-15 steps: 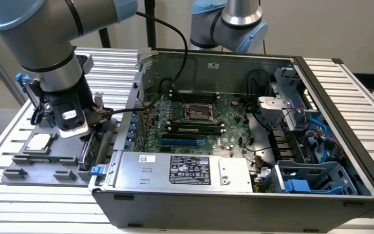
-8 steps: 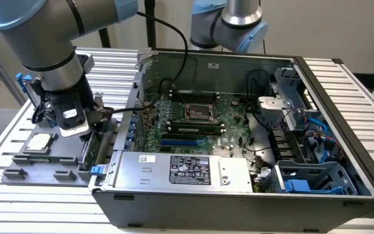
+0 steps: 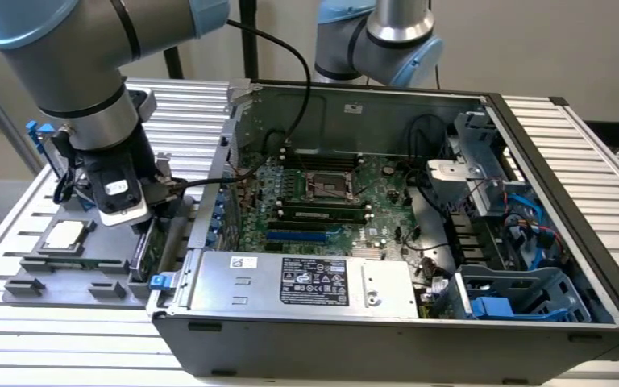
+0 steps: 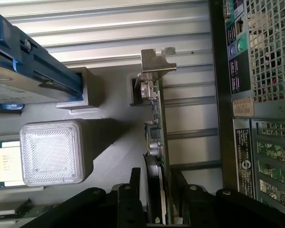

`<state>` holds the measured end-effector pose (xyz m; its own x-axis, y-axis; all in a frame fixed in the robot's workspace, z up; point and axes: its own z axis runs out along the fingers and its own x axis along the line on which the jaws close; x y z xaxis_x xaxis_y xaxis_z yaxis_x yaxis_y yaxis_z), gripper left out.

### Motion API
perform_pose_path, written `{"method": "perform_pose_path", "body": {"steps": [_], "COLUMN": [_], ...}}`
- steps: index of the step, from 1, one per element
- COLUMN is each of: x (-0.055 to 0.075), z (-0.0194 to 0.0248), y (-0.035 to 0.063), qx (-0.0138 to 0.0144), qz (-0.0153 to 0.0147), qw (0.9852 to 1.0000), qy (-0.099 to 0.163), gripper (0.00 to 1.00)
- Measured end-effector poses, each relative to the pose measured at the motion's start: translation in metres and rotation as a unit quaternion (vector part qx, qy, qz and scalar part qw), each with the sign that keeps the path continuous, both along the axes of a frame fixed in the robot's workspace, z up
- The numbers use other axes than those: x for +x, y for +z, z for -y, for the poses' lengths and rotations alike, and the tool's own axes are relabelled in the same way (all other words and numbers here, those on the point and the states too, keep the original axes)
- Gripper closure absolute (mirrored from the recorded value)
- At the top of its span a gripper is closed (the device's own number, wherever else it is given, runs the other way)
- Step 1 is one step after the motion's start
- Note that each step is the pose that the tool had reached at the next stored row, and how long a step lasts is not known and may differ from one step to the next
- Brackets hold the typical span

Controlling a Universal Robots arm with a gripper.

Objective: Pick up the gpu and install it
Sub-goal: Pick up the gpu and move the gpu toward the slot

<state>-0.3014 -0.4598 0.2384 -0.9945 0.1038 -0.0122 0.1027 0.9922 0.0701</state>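
Note:
The gpu (image 4: 157,118) stands on its long edge in a slot of the grey holder tray (image 4: 109,142), its silver end bracket (image 4: 156,59) at the far end. In the exterior view the gpu (image 3: 146,246) sits just outside the left wall of the computer case (image 3: 396,343). My gripper (image 3: 141,219) is down over it. In the wrist view my gripper (image 4: 156,209) has one black finger (image 4: 135,199) on each side of the card's near end, open around it. The motherboard (image 3: 321,201) lies bare inside the case, with a blue slot (image 3: 304,235) near its front.
A square silver CPU (image 3: 62,235) lies on the tray beside the card. A hard drive with blue rails (image 4: 19,71) stands at the tray's back. The case wall (image 4: 218,118) runs close along the card. A second arm (image 3: 380,40) stands behind the case. Cables and drive cages crowd the case's right side.

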Motion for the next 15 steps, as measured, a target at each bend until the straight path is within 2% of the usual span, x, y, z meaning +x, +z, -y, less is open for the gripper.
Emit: {"method": "perform_pose_path", "body": {"steps": [8, 13, 14, 15], "x": [0.0, 0.0, 0.0, -0.0001], "z": [0.0, 0.0, 0.0, 0.0], "y": [-0.0014, -0.0018, -0.0019, -0.0019], "qx": [-0.0021, -0.0022, -0.0022, -0.0022], "qz": [-0.0005, -0.0005, -0.0005, -0.0005], "qw": [1.0, 1.0, 1.0, 1.0], "qy": [0.0, 0.0, 0.0, 0.0], "gripper": [0.0, 0.0, 1.0, 1.0]}}
